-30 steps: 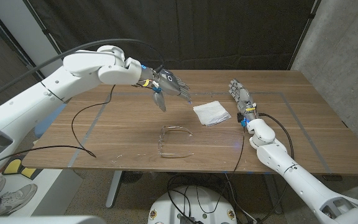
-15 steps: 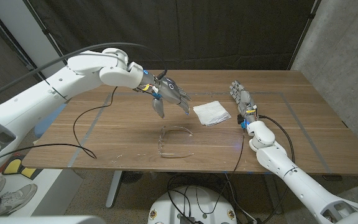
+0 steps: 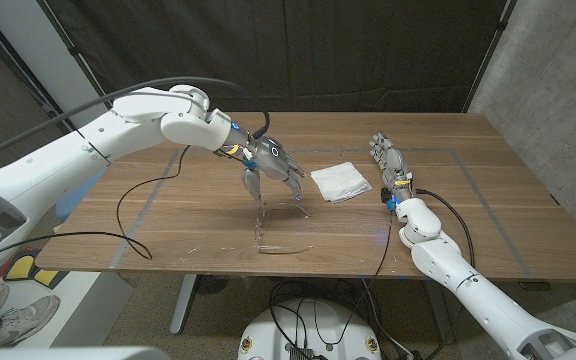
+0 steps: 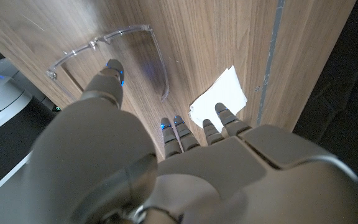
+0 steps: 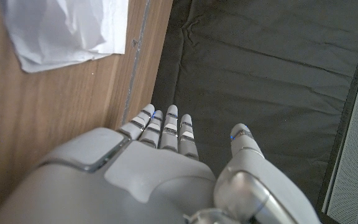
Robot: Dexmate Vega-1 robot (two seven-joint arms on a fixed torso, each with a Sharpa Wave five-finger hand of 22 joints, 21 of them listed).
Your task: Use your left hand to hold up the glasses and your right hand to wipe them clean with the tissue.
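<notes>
The glasses (image 3: 280,228), a clear-framed pair, lie on the wooden table (image 3: 488,215) near its front edge, about midway between the two arms, with their arms unfolded; the left wrist view shows the glasses (image 4: 114,51) flat on the wood with one transparent temple running toward the tissue. The left hand (image 3: 268,165) hangs just above and behind the glasses, fingers apart and pointing down toward the frame, holding nothing; from the head view I cannot tell whether a fingertip touches the frame, but in the left wrist view the left hand (image 4: 166,155) has its thumb close over the lens bar and the other fingers (image 4: 225,118) spread above bare wood and the tissue's corner. The tissue (image 3: 340,181), a folded white square, lies on the table behind and to the right of the glasses, between the two hands and apart from both; it also shows as a white sheet in the left wrist view (image 4: 219,99) and the right wrist view (image 5: 64,28). The right hand (image 3: 390,165) is at the tissue's right, near it but not touching, fingers extended close together and pointing away from the robot, empty; the right wrist view shows the right hand (image 5: 160,162) with fingers straight, side by side. A black cable (image 3: 133,205) loops across the table's left part.
</notes>
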